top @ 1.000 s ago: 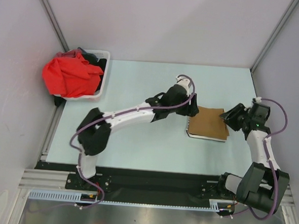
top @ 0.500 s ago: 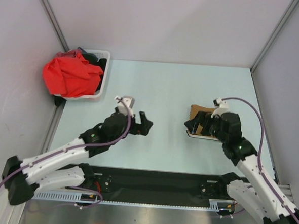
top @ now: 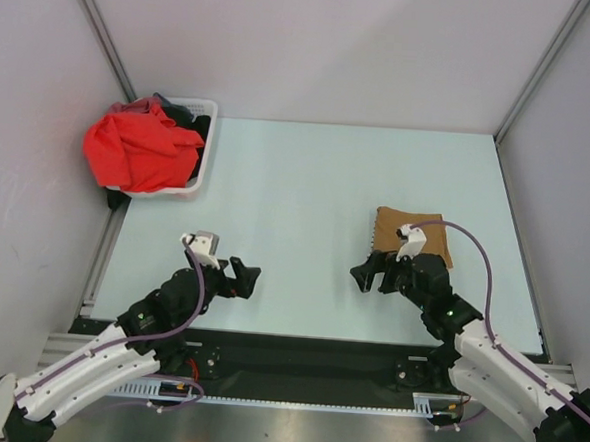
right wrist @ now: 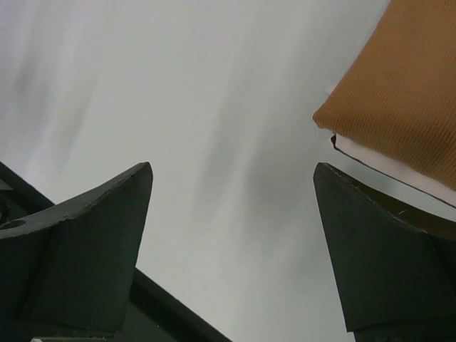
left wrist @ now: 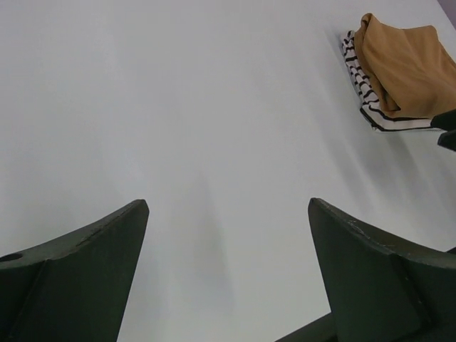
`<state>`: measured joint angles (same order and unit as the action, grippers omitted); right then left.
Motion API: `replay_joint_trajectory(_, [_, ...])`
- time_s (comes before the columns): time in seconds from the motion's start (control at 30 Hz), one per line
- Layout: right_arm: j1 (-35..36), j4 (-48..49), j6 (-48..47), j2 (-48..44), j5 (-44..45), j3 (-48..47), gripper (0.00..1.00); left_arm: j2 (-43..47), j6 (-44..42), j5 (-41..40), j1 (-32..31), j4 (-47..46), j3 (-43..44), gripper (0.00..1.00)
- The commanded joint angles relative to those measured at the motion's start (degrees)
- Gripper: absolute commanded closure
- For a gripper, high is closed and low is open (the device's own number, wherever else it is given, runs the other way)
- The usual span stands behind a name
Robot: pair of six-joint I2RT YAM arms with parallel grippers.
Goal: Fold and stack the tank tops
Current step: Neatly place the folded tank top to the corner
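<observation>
1. Top view — the left fingers (top: 250, 274) and right fingers (top: 360, 276) both hang low over the worktop (top: 308, 172), spread apart and empty. The tan tank top (top: 419, 237) lies folded just beyond the right fingers and well off to the right of the left fingers.
2. Left wrist view: the fingers are wide apart with nothing between them. Far ahead and to their right, the tan tank top sits on the striped tank top (left wrist: 358, 84), whose layered edge pokes out underneath.
3. Right wrist view: the fingers are apart with bare worktop between them, and the corner of the pile lies ahead, by the right-hand finger. The cloth looks light, limp and ribbed — it would likely sag and unfold if lifted by one corner. A better hold is a pinch through all layers at a folded edge.
</observation>
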<state>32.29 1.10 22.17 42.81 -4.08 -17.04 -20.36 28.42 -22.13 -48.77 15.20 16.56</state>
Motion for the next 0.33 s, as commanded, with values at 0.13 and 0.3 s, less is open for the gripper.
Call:
replay_joint_trajectory(0.13, [0.4, 7.3, -0.6, -1.7, 1.8, 0.4, 0.0, -0.4, -1.4, 0.2, 0.3, -2.4, -0.9, 0.0])
replay_joint_trajectory(0.3, [0.4, 6.7, -0.6, 1.4, 2.0, -0.8, 0.0, -2.1, -1.0, 0.2, 0.3, -2.6, -0.7, 0.0])
